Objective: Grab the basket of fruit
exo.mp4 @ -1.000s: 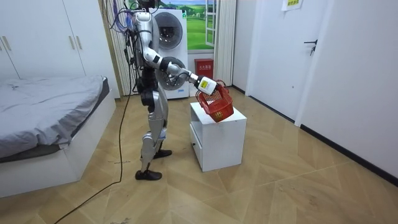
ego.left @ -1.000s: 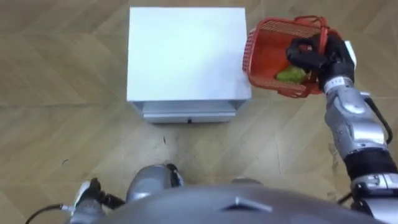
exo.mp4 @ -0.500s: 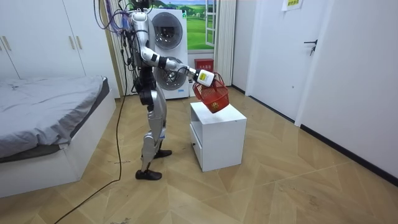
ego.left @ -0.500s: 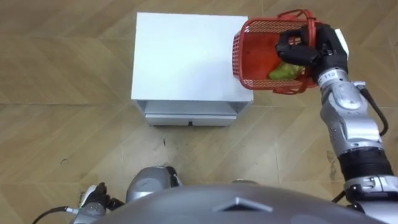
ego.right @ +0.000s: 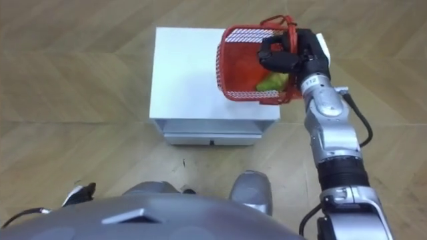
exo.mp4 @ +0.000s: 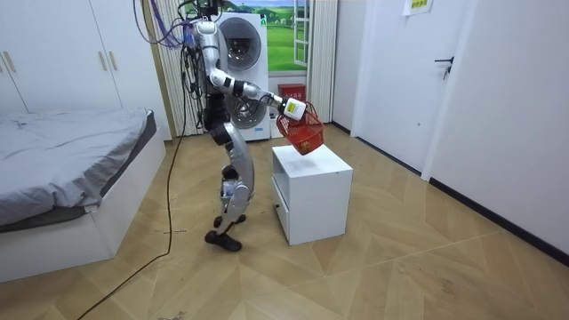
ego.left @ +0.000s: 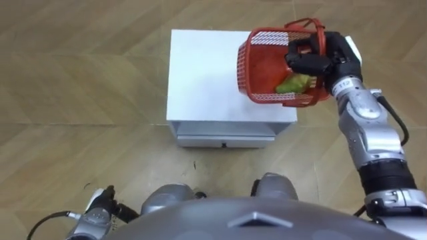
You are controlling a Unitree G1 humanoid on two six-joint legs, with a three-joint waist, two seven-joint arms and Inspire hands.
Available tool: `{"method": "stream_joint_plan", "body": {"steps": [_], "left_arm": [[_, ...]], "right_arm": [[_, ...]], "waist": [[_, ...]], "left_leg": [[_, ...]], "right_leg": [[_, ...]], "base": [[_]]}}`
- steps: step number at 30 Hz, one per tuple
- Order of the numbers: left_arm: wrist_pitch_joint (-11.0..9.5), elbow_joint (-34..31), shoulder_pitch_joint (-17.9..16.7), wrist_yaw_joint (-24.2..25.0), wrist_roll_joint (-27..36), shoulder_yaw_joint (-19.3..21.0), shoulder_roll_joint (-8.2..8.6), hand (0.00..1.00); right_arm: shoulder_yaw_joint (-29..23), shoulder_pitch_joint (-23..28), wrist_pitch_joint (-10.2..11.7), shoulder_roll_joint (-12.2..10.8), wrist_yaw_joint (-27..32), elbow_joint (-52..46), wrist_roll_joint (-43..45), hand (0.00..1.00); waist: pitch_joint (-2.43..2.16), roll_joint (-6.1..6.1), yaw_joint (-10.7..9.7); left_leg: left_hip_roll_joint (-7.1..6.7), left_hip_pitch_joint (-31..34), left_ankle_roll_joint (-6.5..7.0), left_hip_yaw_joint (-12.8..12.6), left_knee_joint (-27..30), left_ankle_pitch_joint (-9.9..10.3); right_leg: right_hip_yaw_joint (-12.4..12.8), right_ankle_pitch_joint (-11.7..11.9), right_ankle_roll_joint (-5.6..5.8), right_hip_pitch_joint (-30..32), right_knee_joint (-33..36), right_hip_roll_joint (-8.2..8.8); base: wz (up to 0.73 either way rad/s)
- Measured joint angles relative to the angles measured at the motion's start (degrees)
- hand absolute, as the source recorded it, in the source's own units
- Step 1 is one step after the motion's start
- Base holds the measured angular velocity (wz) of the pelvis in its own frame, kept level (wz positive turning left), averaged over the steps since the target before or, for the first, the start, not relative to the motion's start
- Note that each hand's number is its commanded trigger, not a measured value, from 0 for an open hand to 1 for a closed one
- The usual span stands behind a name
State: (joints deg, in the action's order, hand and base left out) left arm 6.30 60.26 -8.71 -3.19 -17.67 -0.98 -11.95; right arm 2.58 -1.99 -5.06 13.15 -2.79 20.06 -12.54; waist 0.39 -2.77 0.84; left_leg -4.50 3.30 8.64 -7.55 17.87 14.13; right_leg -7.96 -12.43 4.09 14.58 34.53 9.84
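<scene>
Higher now, red basket (ego.left: 249,67) above white cabinet (ego.left: 200,77), right robot hand (ego.left: 321,57) clenched on handle (ego.left: 307,23)

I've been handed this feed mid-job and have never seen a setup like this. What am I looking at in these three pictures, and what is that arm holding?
This is a two-legged humanoid robot with two arms that end in fingered hands. Two pictures come from the camera on its head, looking down. The third comes from a camera standing in the room. In front of the robot is a white cabinet with a drawer. The right hand is curled round the handle of a red mesh basket, with a green fruit inside. In the room view the basket looks lifted off the cabinet top. The left hand hangs low at the robot's side.
</scene>
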Motion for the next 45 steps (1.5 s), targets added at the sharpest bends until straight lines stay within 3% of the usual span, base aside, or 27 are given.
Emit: {"method": "stream_joint_plan", "body": {"steps": [1,2,3,4,9,13,14,15,20,27,29,30,31,32,33,34,35,37,38,43,45], "left_arm": [[-0.07,0.01,0.12,-0.10,0.05,-0.01,0.06,0.00],[-0.28,0.00,0.31,-0.28,0.06,-0.02,0.11,0.00],[-0.38,0.07,0.27,-0.46,0.00,-0.11,0.61,0.00],[-0.51,-0.08,0.04,-0.44,0.05,-0.38,0.64,0.00],[-0.32,1.57,-1.08,-0.68,-0.07,-0.25,0.55,0.00],[0.65,1.59,-2.39,-0.65,-0.99,-0.22,0.96,0.00],[1.02,1.62,-2.55,-0.57,-1.81,-0.23,1.18,0.00],[1.25,1.62,-2.84,-0.39,-2.31,-0.27,1.31,0.00],[2.56,1.54,-3.01,0.20,-2.82,-0.18,1.60,0.00],[3.84,1.57,-3.35,1.42,-2.89,0.29,2.86,0.00],[4.09,1.50,-3.65,1.45,-2.93,0.35,2.94,0.00],[4.20,1.63,-3.61,1.57,-2.93,0.37,2.89,0.00],[4.04,1.26,-3.32,1.63,-3.04,0.11,2.80,0.00],[4.03,0.93,-2.84,1.69,-3.18,-0.19,2.89,0.00],[3.96,0.00,-2.00,1.71,-3.29,-1.12,2.98,0.00],[3.92,-0.21,-2.06,1.73,-3.28,-1.26,3.00,0.00],[4.05,0.10,-2.29,1.91,-3.30,-1.21,3.03,0.00],[4.73,0.24,-3.64,2.85,-3.32,-1.40,3.12,0.00],[5.17,0.06,-4.62,2.99,-3.30,-1.51,3.28,0.00],[5.28,0.35,-4.78,3.89,-3.29,-1.43,4.01,0.00],[5.35,0.19,-4.80,4.09,-3.28,-1.43,4.50,0.00]], "right_arm": [[0.53,0.24,0.00,-0.01,-0.02,0.04,0.35,1.00],[1.49,1.02,0.00,-0.03,-0.68,0.04,0.90,1.00],[2.30,2.21,-0.09,0.15,-1.66,0.22,1.51,1.00],[3.19,2.90,-0.37,0.18,-2.31,0.24,1.49,1.00],[5.57,3.22,-0.70,0.17,-4.56,1.88,1.56,1.00],[5.94,3.31,-0.68,0.05,-5.84,2.96,1.57,1.00],[6.46,3.17,-0.45,-0.01,-6.24,4.00,1.59,0.45],[7.15,3.15,-0.45,-0.16,-6.30,4.89,1.63,0.00],[10.48,3.07,-0.45,-1.30,-7.79,5.88,2.26,0.00],[10.85,1.95,-0.42,-2.12,-8.18,8.79,2.23,0.00],[10.96,1.95,-0.41,-2.24,-7.89,8.76,2.52,0.00],[11.32,1.98,-0.40,-2.39,-7.52,8.78,2.77,0.00],[11.49,2.18,-0.27,-3.12,-6.91,9.13,2.91,0.00],[11.07,2.23,-0.26,-3.08,-6.68,9.35,3.01,0.00],[9.48,2.11,-0.26,-2.83,-6.52,10.35,3.44,0.00],[9.26,2.19,-0.56,-3.23,-6.39,10.85,4.06,0.00],[9.64,2.66,-0.95,-3.91,-6.64,10.68,4.83,0.00],[10.34,3.24,-0.95,-4.38,-7.62,9.72,5.66,0.00],[10.80,3.34,-0.94,-4.38,-8.14,8.96,5.93,0.00],[10.68,3.00,-0.80,-4.19,-8.71,8.34,6.54,0.00],[10.68,3.24,-0.82,-4.17,-8.98,8.34,6.52,0.00]], "waist": [[-0.04,-0.03,0.13],[-0.18,-0.36,0.49],[-0.39,0.23,0.91],[-0.31,0.56,1.41],[-0.15,0.41,3.75],[-0.19,0.08,4.08],[-0.17,0.10,4.30],[-0.19,0.07,4.37],[-0.07,0.22,5.57],[0.07,0.48,5.59],[0.02,0.41,5.50],[0.31,-0.26,5.05],[0.95,-2.15,4.43],[0.75,-1.97,3.85],[0.04,-1.27,4.01],[-0.21,-1.63,4.55],[-0.22,-1.82,5.98],[0.16,-1.26,7.01],[0.11,-1.11,7.05],[0.29,-0.01,6.70],[0.13,0.74,6.42]], "left_leg": [[-0.04,-0.18,-0.01,0.13,-0.27,0.00],[-0.23,-0.74,-0.10,0.23,-0.83,0.05],[0.15,-1.34,-0.35,0.90,-1.31,0.14],[0.75,-1.97,-0.56,0.86,-2.08,0.19],[2.00,-3.89,-1.44,0.32,-5.04,-0.17],[2.16,-3.96,-1.47,0.29,-5.22,-0.18],[2.19,-4.07,-1.47,0.30,-5.22,-0.18],[2.20,-4.09,-1.47,0.30,-5.22,-0.18],[2.34,-3.71,-1.48,0.14,-5.29,-0.17],[2.71,-3.77,-1.58,0.07,-5.19,-0.18],[2.72,-3.52,-3.00,-0.39,-4.62,-0.16],[2.58,-0.41,-5.77,-1.37,1.22,0.42],[2.52,5.22,-8.14,-1.20,5.09,2.50],[3.62,7.89,-8.24,-0.35,2.67,1.90],[5.47,12.12,-6.31,-1.75,2.78,-2.09],[5.52,11.94,-5.74,-3.31,2.80,-2.16],[5.41,10.76,-5.34,-4.08,2.17,-2.31],[5.33,7.82,-5.15,-4.78,0.99,-2.42],[5.24,6.10,-5.15,-4.86,-0.18,-2.41],[5.17,4.53,-5.30,-4.89,-1.95,-2.47],[5.38,4.29,-5.64,-4.89,-2.65,-2.68]], "right_leg": [[0.07,0.27,-0.18,-0.66,-3.56,-0.67],[-0.01,3.07,-1.25,-2.00,-10.83,-2.02],[-0.15,5.13,-0.80,-3.50,-13.46,-3.16],[-0.19,5.68,-0.95,-4.99,-15.88,-4.09],[-0.39,6.89,-1.34,-7.93,-21.16,-6.00],[-1.08,7.00,-1.24,-8.84,-23.17,-6.27],[-1.06,7.15,-1.14,-9.47,-24.12,-6.40],[-1.10,7.27,-1.06,-9.99,-24.95,-6.50],[-1.57,7.38,-1.10,-10.22,-26.02,-6.69],[-1.94,7.46,-1.25,-10.57,-26.50,-7.04],[-1.94,7.86,-1.78,-11.12,-27.62,-6.87],[-0.60,8.30,-1.94,-12.00,-28.60,-5.42],[4.26,8.34,-1.79,-12.16,-29.03,-3.50],[4.91,8.20,-1.58,-11.47,-28.51,-3.36],[4.81,6.04,0.70,-9.27,-26.22,-2.88],[4.25,5.40,1.28,-9.15,-25.65,-2.74],[1.63,5.48,1.51,-9.79,-25.85,-2.47],[-1.53,5.67,1.27,-11.65,-26.03,-2.84],[-2.44,5.73,1.11,-12.61,-25.90,-2.94],[-3.28,4.42,0.64,-13.31,-25.93,-3.25],[-3.57,4.30,0.41,-12.91,-25.75,-3.60]], "base": [[0.09],[0.18],[0.09],[0.00],[-0.08],[0.08],[0.08],[0.07],[-0.03],[0.04],[0.07],[0.42],[0.70],[0.90],[0.63],[0.33],[-0.12],[-0.21],[-0.18],[-0.08],[-0.15]]}}
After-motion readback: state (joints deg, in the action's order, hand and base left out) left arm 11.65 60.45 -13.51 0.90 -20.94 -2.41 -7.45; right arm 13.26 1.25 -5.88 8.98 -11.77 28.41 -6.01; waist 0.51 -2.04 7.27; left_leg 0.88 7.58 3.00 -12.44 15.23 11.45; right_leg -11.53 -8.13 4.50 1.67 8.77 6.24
